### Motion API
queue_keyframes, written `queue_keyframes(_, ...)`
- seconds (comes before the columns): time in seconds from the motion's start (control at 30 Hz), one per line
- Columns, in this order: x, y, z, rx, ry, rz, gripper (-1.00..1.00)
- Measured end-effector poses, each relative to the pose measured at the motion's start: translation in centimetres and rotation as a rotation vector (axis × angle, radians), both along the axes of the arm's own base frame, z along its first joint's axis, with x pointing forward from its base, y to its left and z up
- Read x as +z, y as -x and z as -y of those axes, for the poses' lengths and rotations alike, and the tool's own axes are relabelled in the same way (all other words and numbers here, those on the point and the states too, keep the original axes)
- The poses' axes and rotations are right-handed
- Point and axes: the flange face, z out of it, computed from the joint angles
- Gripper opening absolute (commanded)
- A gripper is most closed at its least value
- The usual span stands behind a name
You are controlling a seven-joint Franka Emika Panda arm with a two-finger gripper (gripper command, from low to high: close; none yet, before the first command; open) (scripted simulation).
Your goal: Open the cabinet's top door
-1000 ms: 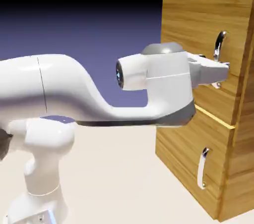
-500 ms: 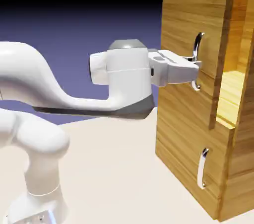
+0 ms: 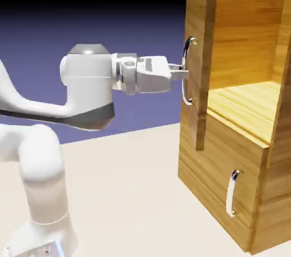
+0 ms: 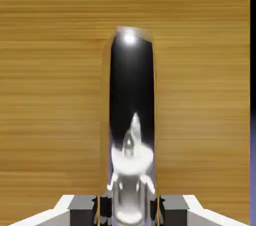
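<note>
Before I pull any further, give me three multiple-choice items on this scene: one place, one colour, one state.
1. Where is the gripper?
A) at the lower handle
B) at the top door's handle
C) on the cabinet's roof

2. What colour is the cabinet?
A) white
B) grey
C) golden brown

3. How does the top door stand?
A) open
B) fully closed
C) lying on the table

1 B: the gripper meets the curved chrome handle.
2 C: the cabinet shows golden-brown wood.
3 A: the top door stands swung out, baring the compartment.
</note>
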Motion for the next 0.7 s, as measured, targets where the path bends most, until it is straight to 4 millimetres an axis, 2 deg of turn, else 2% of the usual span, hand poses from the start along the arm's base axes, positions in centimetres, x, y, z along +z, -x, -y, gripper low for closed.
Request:
queue_keyframes(0.2,0.0,2.1,-2.5,-0.083,0.000,0.000,-1.00)
queue_keyframes(0.53,0.0,4.2,-5.4,-0.173,0.000,0.000,-1.00)
queue_keyframes(0.7,0.0,5.6,-7.8,-0.243,0.000,0.000,-1.00)
